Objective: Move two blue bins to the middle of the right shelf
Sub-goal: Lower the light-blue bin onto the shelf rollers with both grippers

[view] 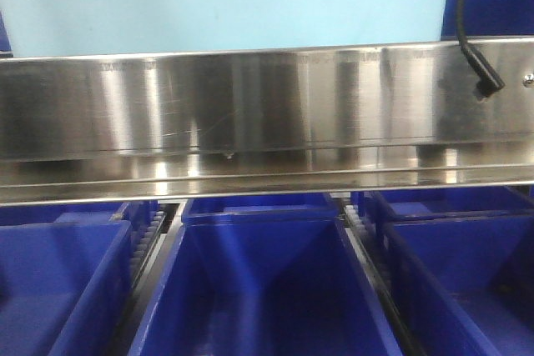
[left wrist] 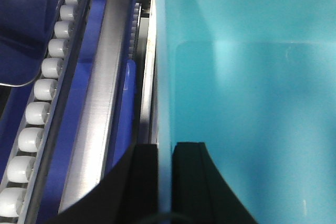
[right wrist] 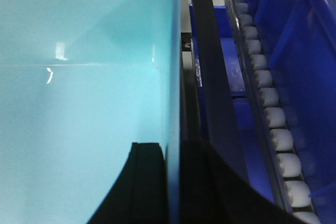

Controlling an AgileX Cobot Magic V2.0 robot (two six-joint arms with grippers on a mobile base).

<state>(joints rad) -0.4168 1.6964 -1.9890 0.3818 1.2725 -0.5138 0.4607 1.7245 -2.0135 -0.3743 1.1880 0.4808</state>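
we found the left claw (left wrist: 166,153) closed on one side wall of the pale aqua bin (left wrist: 252,103), one finger inside and one outside. the right claw (right wrist: 173,150) gripped the opposite wall likewise. in the front view the bin appeared above the steel shelf rail (view: 250,106), with royal-blue bins (view: 267,289) below it. white rollers (left wrist: 39,87) ran alongside.

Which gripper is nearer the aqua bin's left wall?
Left. The left gripper clamps that wall of the aqua bin; the right gripper clamps the opposite, right wall.
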